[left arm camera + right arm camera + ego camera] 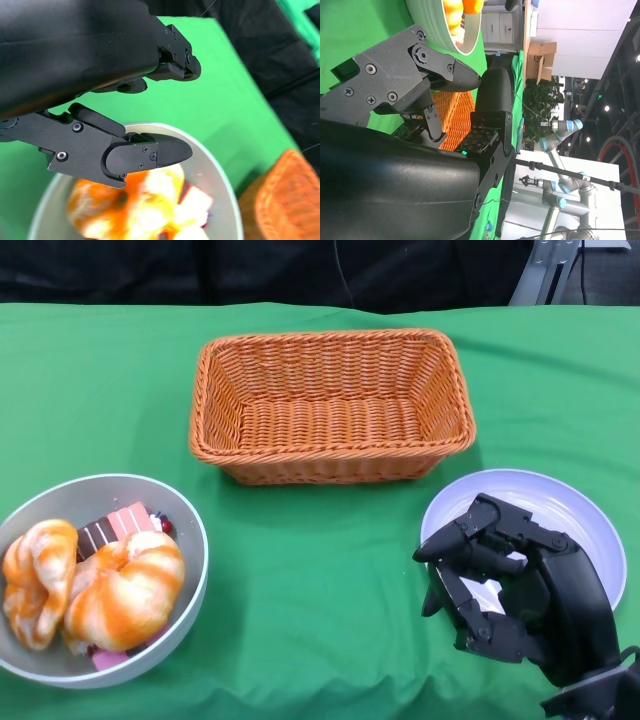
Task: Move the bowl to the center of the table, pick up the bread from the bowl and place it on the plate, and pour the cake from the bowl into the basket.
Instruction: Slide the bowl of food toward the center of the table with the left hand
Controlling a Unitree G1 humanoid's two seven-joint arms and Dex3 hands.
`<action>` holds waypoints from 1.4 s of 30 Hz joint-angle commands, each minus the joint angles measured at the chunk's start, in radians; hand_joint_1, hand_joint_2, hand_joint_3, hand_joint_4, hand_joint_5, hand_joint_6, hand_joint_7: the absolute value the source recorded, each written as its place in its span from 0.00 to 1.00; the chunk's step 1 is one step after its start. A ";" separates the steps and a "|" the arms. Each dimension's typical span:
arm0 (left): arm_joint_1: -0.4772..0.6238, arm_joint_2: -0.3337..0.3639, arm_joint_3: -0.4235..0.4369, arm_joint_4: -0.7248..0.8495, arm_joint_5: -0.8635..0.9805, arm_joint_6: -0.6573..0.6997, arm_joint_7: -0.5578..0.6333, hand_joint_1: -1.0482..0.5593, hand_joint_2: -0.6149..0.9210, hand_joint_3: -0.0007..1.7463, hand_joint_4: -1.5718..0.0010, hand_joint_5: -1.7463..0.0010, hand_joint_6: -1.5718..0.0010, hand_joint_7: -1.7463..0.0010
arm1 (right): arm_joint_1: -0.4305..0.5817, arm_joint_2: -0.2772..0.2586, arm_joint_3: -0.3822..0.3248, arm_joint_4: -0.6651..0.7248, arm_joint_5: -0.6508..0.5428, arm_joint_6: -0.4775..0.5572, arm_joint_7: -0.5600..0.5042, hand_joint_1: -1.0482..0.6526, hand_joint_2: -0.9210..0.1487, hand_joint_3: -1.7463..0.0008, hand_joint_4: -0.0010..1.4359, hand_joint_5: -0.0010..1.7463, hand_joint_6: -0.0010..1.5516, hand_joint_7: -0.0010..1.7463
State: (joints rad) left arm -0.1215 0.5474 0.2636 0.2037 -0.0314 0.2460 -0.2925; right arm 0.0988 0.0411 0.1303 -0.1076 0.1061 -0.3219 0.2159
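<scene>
You've got nothing done yet, as far as the pics show: bowl [190, 550] sits at the tabletop's [320, 580] near left corner, not centre, w/ both bread pieces [125, 590] and the cake [118, 523] inside. Plate [590, 525] at near right and basket [330, 405] at the back are both bare. Your right hand [500, 585] hovers over the plate, fingers closed, holding nothing. Left hand [135, 115] hangs just beside the bowl, fingers spread, gripping nothing. All three steps are left, bowl move first.
</scene>
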 commanded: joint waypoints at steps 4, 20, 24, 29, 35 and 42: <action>-0.020 0.045 -0.051 0.014 0.030 0.083 -0.044 0.33 1.00 0.33 0.82 0.99 0.86 1.00 | 0.010 -0.009 -0.005 -0.011 0.002 -0.006 -0.002 0.56 0.29 0.48 0.55 0.87 0.47 0.66; -0.074 0.092 -0.131 0.021 -0.017 0.222 -0.246 0.34 1.00 0.34 0.82 0.99 0.88 0.99 | 0.010 -0.004 -0.002 -0.009 0.000 -0.010 -0.006 0.56 0.29 0.48 0.55 0.88 0.48 0.66; -0.061 0.099 -0.134 -0.022 -0.036 0.244 -0.277 0.34 1.00 0.32 0.81 0.99 0.88 1.00 | 0.009 -0.003 -0.001 -0.007 -0.004 -0.017 -0.009 0.56 0.29 0.47 0.54 0.88 0.47 0.66; -0.044 0.118 -0.145 -0.088 -0.057 0.281 -0.340 0.34 1.00 0.32 0.80 0.99 0.90 1.00 | 0.010 0.001 0.000 -0.013 -0.019 -0.016 -0.024 0.56 0.30 0.47 0.55 0.87 0.47 0.66; -0.034 0.139 -0.196 -0.136 -0.036 0.272 -0.370 0.34 1.00 0.32 0.79 0.98 0.92 1.00 | 0.011 0.002 0.001 -0.020 -0.022 -0.016 -0.027 0.56 0.30 0.47 0.54 0.87 0.47 0.66; -0.026 0.117 -0.204 -0.183 -0.040 0.289 -0.352 0.34 1.00 0.32 0.79 0.99 0.92 1.00 | 0.014 0.005 0.005 -0.027 -0.028 -0.007 -0.028 0.56 0.31 0.46 0.54 0.87 0.47 0.67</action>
State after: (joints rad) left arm -0.1600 0.6610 0.0650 0.0381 -0.0691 0.5302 -0.6480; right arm 0.1084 0.0506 0.1359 -0.1235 0.0727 -0.3252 0.1929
